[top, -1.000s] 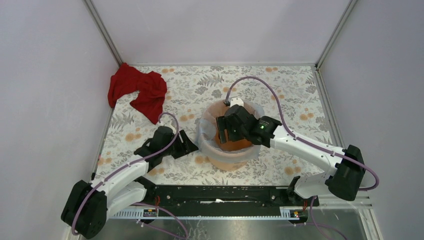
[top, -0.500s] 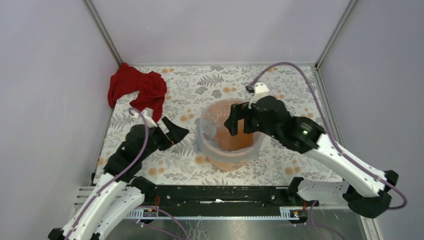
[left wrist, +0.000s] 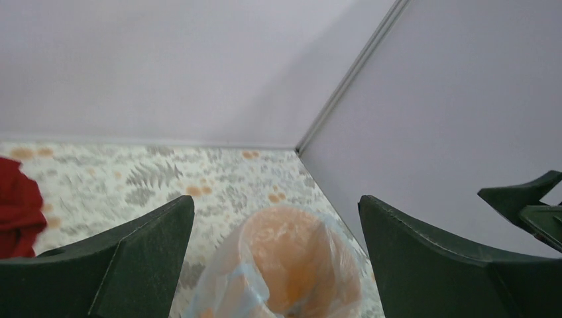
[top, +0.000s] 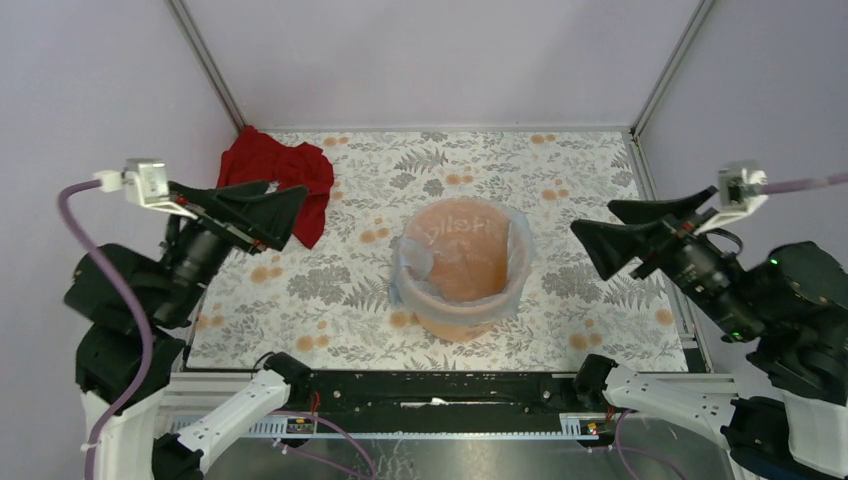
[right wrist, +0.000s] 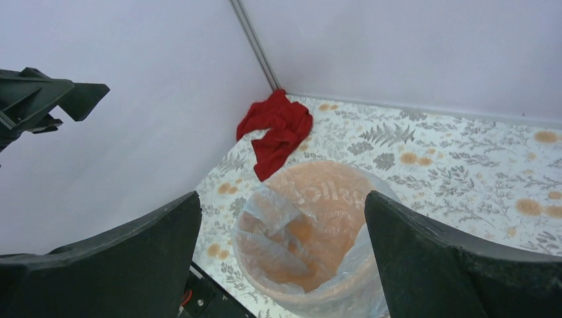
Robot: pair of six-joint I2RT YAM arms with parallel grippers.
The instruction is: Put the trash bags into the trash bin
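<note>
The orange trash bin (top: pixel 455 325) stands upright at the table's middle. The pale blue trash bag (top: pixel 513 262) lines its inside and folds over much of the rim. The bin also shows in the left wrist view (left wrist: pixel 291 255) and the right wrist view (right wrist: pixel 331 218), with the bag (right wrist: pixel 278 212) wrinkled inside. My left gripper (top: pixel 285 212) is open and empty, raised high at the left, far from the bin. My right gripper (top: pixel 597 228) is open and empty, raised high at the right. Both point toward the bin.
A red cloth (top: pixel 270 180) lies crumpled at the table's back left corner, also in the right wrist view (right wrist: pixel 275 129). Pale walls with metal corner posts (top: pixel 205 62) close in the floral table (top: pixel 570 180) on three sides.
Both arms have pulled away from the bin and risen high, left to the left, right to the right. The right gripper left the bin's inside. The bag stays in the bin.
</note>
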